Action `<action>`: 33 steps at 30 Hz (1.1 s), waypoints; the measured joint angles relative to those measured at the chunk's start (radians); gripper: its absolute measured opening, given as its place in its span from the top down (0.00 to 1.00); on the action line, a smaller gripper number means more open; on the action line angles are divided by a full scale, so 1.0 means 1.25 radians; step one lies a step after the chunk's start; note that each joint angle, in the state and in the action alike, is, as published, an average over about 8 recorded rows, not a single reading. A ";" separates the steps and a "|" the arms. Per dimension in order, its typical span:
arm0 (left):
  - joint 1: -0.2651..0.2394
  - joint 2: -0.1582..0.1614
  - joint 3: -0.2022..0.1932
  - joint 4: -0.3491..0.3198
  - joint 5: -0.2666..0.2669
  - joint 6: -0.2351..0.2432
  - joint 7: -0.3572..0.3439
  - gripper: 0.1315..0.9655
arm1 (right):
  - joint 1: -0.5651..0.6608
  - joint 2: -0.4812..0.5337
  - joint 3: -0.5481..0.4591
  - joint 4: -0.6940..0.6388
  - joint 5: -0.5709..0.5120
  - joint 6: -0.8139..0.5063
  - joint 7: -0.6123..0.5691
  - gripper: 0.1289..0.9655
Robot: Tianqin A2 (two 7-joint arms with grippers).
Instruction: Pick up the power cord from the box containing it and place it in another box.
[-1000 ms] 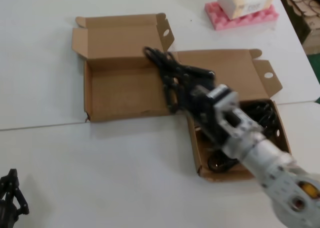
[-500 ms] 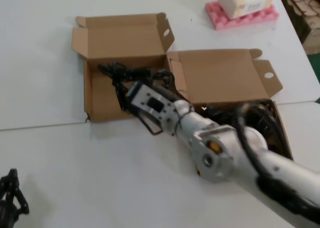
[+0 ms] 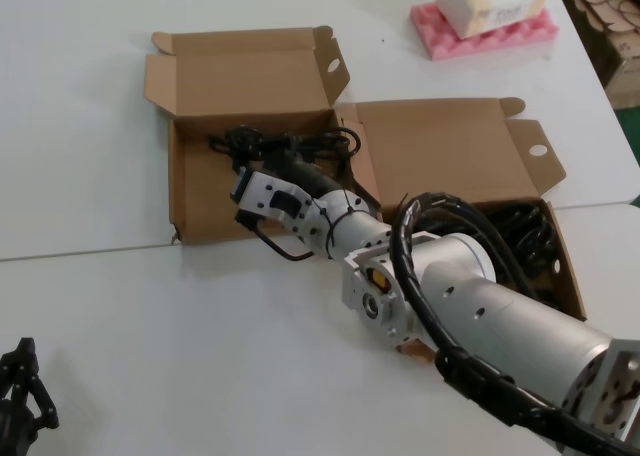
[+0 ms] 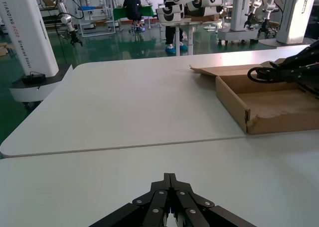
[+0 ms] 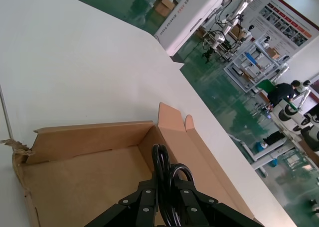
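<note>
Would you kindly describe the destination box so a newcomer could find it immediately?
On the white table lie two open shallow brown cardboard boxes side by side. The destination box is the one toward the robot's left, where the right gripper holds the thin black power cord over its tray. Unlike its neighbour, which holds a heap of black cords, it has a ragged corner.

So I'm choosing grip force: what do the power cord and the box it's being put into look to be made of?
The power cord: glossy black, probably rubber or PVC sheathing, bending in soft loops in the right gripper. The box: matte brown cardboard; its ragged corner shows torn paper fibres.
</note>
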 joint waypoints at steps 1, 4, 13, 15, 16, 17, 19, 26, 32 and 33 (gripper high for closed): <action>0.000 0.000 0.000 0.000 0.000 0.000 0.000 0.96 | 0.001 -0.001 0.000 -0.003 -0.001 0.001 0.000 0.92; 0.000 0.000 0.000 0.000 0.000 0.000 0.000 0.96 | 0.003 -0.004 -0.001 -0.007 -0.003 0.004 0.000 0.92; 0.000 0.000 0.000 0.000 0.000 0.000 0.000 0.96 | 0.007 0.012 -0.001 0.017 0.023 0.002 0.000 0.89; 0.000 0.000 0.000 0.000 0.000 0.000 0.000 0.96 | 0.005 0.019 -0.001 0.028 0.031 -0.003 0.000 0.88; 0.000 0.000 0.000 0.000 0.000 0.000 0.000 0.96 | 0.004 0.022 -0.001 0.033 0.035 -0.006 0.000 0.88; 0.000 0.000 0.000 0.000 0.000 0.000 0.000 0.96 | 0.002 0.024 -0.001 0.037 0.038 -0.009 0.000 0.87; 0.000 0.000 0.000 0.000 0.000 0.000 0.000 0.96 | 0.000 0.029 -0.001 0.045 0.046 -0.014 0.000 0.84; 0.000 0.000 0.000 0.000 0.000 0.000 0.000 0.96 | -0.001 0.073 -0.001 0.130 0.084 -0.037 0.000 0.76; 0.000 0.000 0.000 0.000 0.000 0.000 0.000 0.96 | -0.004 0.172 0.000 0.301 0.140 -0.021 0.000 0.66; 0.000 0.000 0.000 0.000 0.000 0.000 0.000 0.96 | -0.004 0.194 0.001 0.336 0.152 -0.011 0.000 0.64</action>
